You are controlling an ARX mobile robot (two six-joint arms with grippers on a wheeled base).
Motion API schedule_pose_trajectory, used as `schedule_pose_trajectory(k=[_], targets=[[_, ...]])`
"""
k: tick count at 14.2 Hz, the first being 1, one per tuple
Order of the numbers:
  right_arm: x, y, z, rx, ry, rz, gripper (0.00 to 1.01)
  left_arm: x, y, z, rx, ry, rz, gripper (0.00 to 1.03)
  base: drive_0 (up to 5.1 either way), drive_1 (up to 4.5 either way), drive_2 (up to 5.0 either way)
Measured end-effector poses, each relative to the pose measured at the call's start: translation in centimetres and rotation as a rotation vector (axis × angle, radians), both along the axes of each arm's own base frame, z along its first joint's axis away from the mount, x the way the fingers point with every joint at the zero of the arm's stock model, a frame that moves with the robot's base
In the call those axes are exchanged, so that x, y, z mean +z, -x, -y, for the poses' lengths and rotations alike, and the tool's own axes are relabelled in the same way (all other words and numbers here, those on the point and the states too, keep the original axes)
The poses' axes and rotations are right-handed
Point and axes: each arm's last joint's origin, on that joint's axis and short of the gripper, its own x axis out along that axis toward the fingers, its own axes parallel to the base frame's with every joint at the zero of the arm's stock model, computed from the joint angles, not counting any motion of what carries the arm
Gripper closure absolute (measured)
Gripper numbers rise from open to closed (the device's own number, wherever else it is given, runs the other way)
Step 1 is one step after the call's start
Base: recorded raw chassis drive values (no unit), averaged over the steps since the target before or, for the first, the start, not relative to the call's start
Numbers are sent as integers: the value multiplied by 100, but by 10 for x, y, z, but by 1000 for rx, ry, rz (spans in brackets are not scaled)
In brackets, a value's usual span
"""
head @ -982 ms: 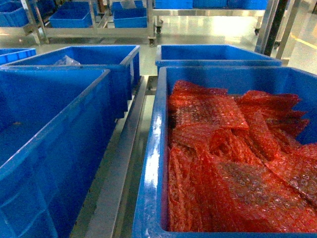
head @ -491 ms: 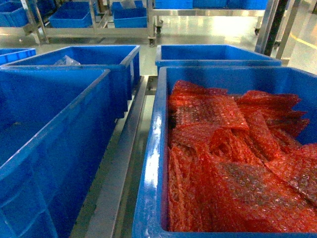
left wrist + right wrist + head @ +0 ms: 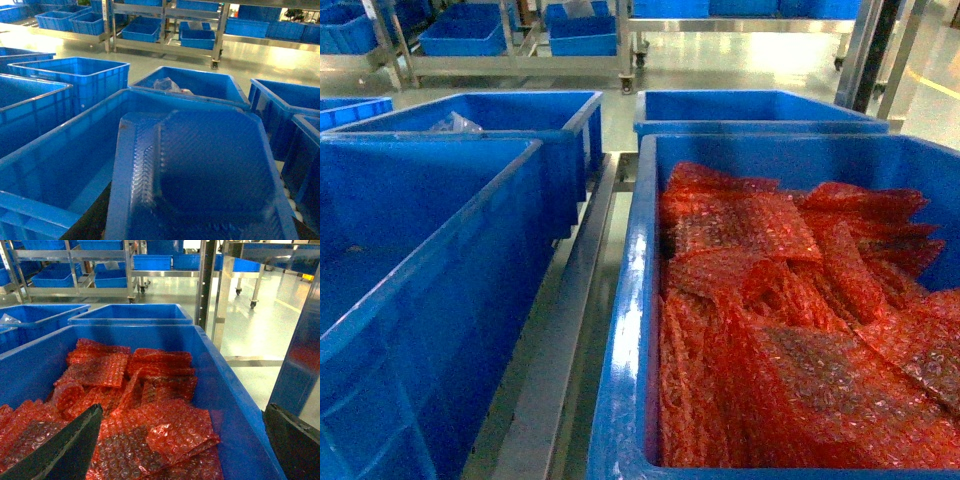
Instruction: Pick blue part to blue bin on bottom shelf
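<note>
Blue part (image 3: 200, 175), a ribbed plastic tray, fills the lower middle of the left wrist view, tilted over a large blue bin (image 3: 75, 165). The left gripper's fingers show dark at the tray's lower edges, and its jaws stand partly open and most likely hold the tray. More blue bins stand around, and a steel rack (image 3: 165, 30) with further bins stands across the shiny floor.

Head view: two large blue bins sit side by side, with a steel rail (image 3: 565, 330) between them. The left bin (image 3: 440, 300) looks bare inside. The right bin (image 3: 630, 330) is packed with red bubble-wrap bags (image 3: 790, 330). No gripper appears here.

Right wrist view: the right gripper (image 3: 182, 442) hangs over the red bags, its two dark fingers (image 3: 65, 447) spread wide with nothing between them.
</note>
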Motion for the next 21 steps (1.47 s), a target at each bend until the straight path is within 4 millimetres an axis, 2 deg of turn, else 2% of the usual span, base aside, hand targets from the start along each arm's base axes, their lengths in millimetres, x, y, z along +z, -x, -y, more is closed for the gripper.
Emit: schedule_pose_trajectory(k=[17, 19, 20, 21], targets=[[0, 0, 0, 0, 0, 0, 3, 0, 0, 0, 2, -1, -1, 60, 0, 0, 0], [0, 0, 0, 0, 0, 1, 3, 1, -2, 2, 34, -64, -38, 60, 0, 0, 0], [0, 0, 0, 0, 0, 0, 3, 23, -54, -4, 18, -59, 43, 60, 0, 0, 0], [0, 0, 0, 0, 0, 0, 3, -8, -118, -1, -71, -65, -91, 60, 0, 0, 0]])
